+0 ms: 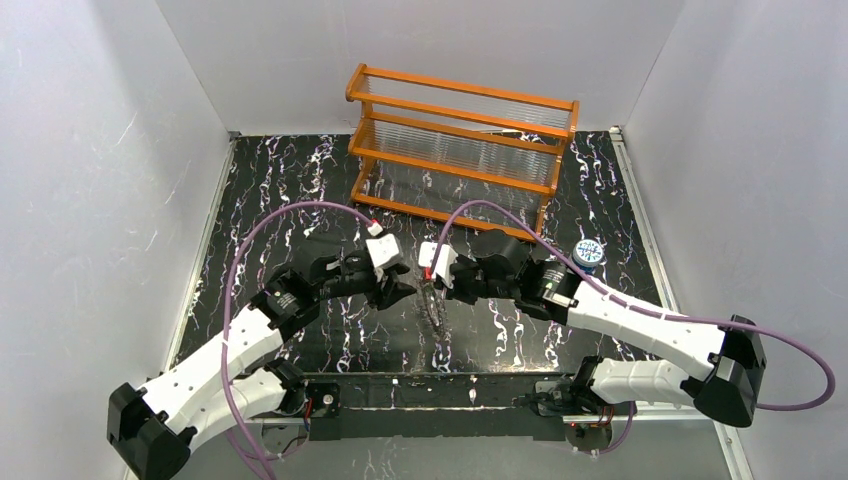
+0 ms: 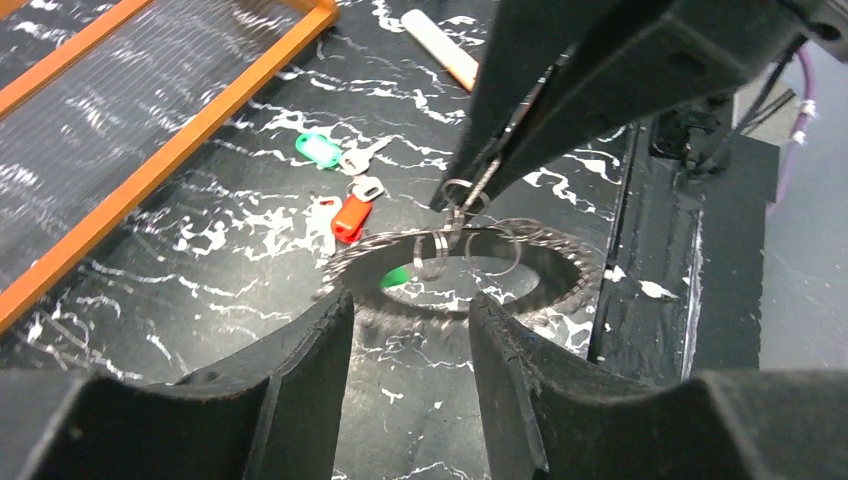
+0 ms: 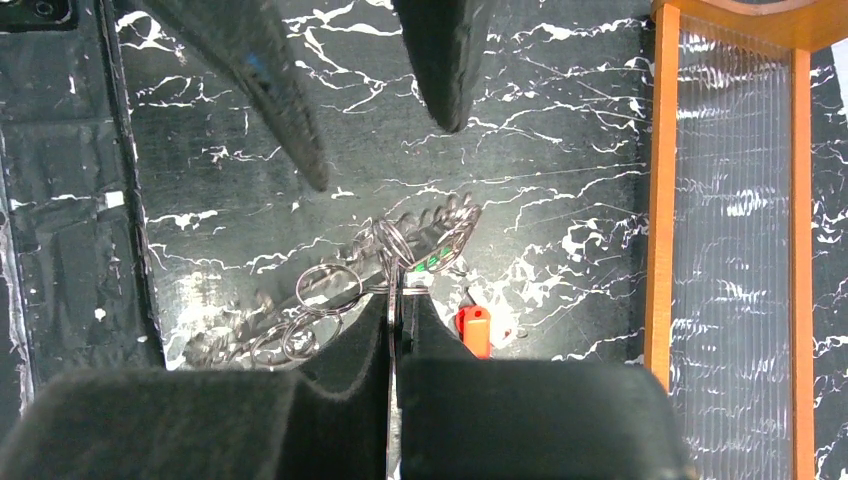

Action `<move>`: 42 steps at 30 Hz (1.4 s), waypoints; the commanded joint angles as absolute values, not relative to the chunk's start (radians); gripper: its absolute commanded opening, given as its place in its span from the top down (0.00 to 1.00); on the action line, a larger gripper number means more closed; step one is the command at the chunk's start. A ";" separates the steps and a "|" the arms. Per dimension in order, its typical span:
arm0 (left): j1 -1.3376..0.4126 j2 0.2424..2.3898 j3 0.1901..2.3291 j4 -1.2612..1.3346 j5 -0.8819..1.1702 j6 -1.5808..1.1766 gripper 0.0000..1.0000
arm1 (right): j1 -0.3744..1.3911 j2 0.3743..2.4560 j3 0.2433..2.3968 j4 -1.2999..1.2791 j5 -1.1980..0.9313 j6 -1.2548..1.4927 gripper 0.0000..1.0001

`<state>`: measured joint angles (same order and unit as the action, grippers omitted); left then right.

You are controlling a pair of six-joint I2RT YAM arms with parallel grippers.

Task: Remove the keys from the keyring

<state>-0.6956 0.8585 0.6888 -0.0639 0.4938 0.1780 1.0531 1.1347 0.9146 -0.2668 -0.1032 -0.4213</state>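
Observation:
The keyring (image 2: 560, 268), a dark toothed ring carrying several small wire rings, hangs tilted between both grippers at the table's middle (image 1: 432, 310). My right gripper (image 3: 398, 297) is shut on one small wire ring (image 2: 460, 193) linked to the keyring (image 3: 330, 290). My left gripper (image 2: 410, 300) stands open just in front of the keyring's near edge, with nothing between its fingers (image 2: 300, 380). A green key (image 2: 318, 150) and a red key (image 2: 350, 215) lie loose on the table beyond the keyring. The red key (image 3: 474, 330) shows beside my right fingers. A green head (image 3: 435, 262) shows at the keyring.
An orange wooden rack (image 1: 460, 140) with clear rods stands at the back. A round blue-white lid (image 1: 588, 252) lies beyond the right arm. A white tube with an orange cap (image 2: 440, 45) lies beyond the keys. Grey walls enclose the black marbled table (image 1: 280, 200).

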 commanded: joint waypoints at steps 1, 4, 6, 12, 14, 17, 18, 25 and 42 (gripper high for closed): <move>-0.693 0.876 0.658 0.059 0.665 0.214 0.57 | 1.051 1.086 0.950 -0.196 -0.122 -0.406 0.99; -0.695 0.898 0.621 0.139 0.742 0.228 0.59 | 1.049 1.073 0.933 -0.175 -0.128 -0.395 0.99; -0.695 0.900 0.598 0.186 0.755 0.237 0.59 | 1.051 1.070 0.931 -0.170 -0.135 -0.390 0.99; -0.695 0.902 0.574 0.277 0.787 0.285 0.60 | 1.051 1.068 0.925 -0.160 -0.157 -0.384 0.99; -0.695 0.910 0.581 0.278 0.792 0.290 0.61 | 1.050 1.069 0.923 -0.157 -0.163 -0.381 0.99; -0.695 0.913 0.581 0.281 0.793 0.294 0.61 | 1.050 1.071 0.920 -0.151 -0.173 -0.375 0.99; -0.695 0.912 0.580 0.282 0.796 0.294 0.62 | 1.050 1.072 0.918 -0.149 -0.174 -0.373 0.99; -0.695 0.917 0.573 0.285 0.796 0.303 0.76 | 1.051 1.074 0.920 -0.145 -0.189 -0.370 0.99; -0.695 0.917 0.569 0.235 0.763 0.338 1.00 | 1.049 1.067 0.948 -0.247 -0.144 -0.365 0.99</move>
<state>-0.6956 0.9260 0.5766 0.2615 0.7704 0.3069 1.0531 1.0981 0.9070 -0.2432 -0.1726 -0.3702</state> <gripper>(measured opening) 0.011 0.066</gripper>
